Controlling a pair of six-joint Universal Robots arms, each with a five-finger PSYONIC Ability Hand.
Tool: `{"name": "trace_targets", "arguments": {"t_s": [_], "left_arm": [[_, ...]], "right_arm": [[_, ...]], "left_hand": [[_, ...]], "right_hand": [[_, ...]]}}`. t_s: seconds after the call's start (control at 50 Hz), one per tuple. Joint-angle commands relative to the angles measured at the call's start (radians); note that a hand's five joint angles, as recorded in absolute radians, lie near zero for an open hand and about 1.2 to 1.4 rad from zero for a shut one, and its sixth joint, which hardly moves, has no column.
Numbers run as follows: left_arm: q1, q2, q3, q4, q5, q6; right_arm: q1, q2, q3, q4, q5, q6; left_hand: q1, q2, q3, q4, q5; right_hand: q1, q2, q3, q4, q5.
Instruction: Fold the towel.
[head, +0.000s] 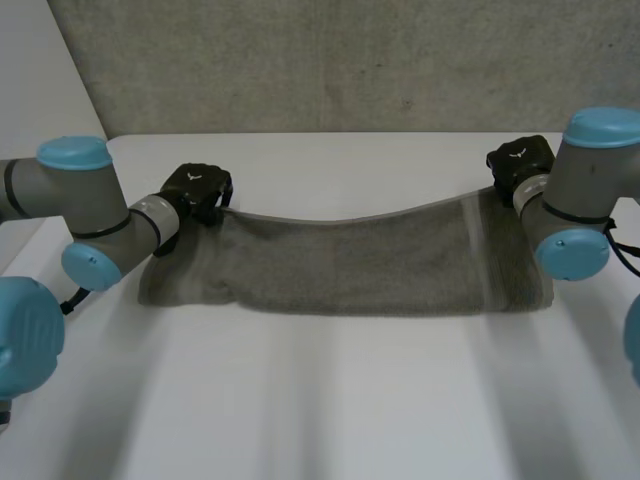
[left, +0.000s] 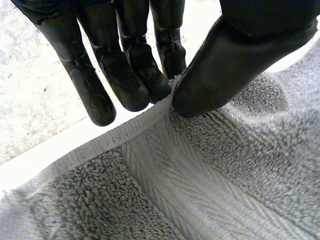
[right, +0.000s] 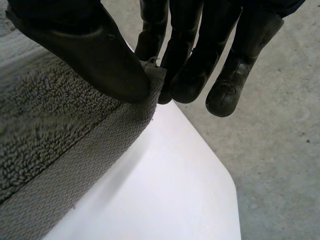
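1. You are looking at a white table, smooth-topped, with rounded far corners.
2. Behind the table's far edge you see a grey, rough-textured wall rising across the full width.
3. Past one rounded corner of the table, below its edge, you see a speckled grey concrete floor.

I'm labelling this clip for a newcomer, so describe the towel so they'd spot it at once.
On the white table, look between the two arms. The grey terry towel spans them, its far edge pinched at the ends by the left robot hand and right robot hand; it's the only cloth.
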Motion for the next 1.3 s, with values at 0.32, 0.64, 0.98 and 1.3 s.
{"name": "trace_targets", "arguments": {"t_s": [0.32,0.64,0.98,1.3], "left_arm": [[-0.034,0.269,-0.183,-0.020,-0.102,0.042],[0.047,0.563,-0.757,0.120,-0.093,0.056],[0.133,0.644,-0.905,0.166,-0.090,0.104],[0.147,0.718,-0.979,0.166,-0.032,0.104]], "right_arm": [[0.017,-0.172,0.027,0.140,-0.003,0.086],[-0.030,-0.599,0.765,-0.015,-0.238,0.076],[-0.120,-0.563,1.036,-0.234,-0.249,-0.035],[-0.121,-0.460,1.000,-0.285,-0.247,-0.043]], "left_hand": [[-0.993,-1.068,-1.071,-1.070,-1.045],[-0.969,-1.045,-1.048,-1.046,-1.021],[-0.975,-1.051,-1.054,-1.052,-1.027],[-0.987,-1.062,-1.065,-1.064,-1.039]], "right_hand": [[-1.150,-1.141,-1.174,-1.169,-1.162],[-1.138,-1.128,-1.162,-1.156,-1.149],[-0.782,-0.772,-0.806,-0.801,-0.793],[-0.136,-0.126,-0.160,-0.155,-0.147]]}}
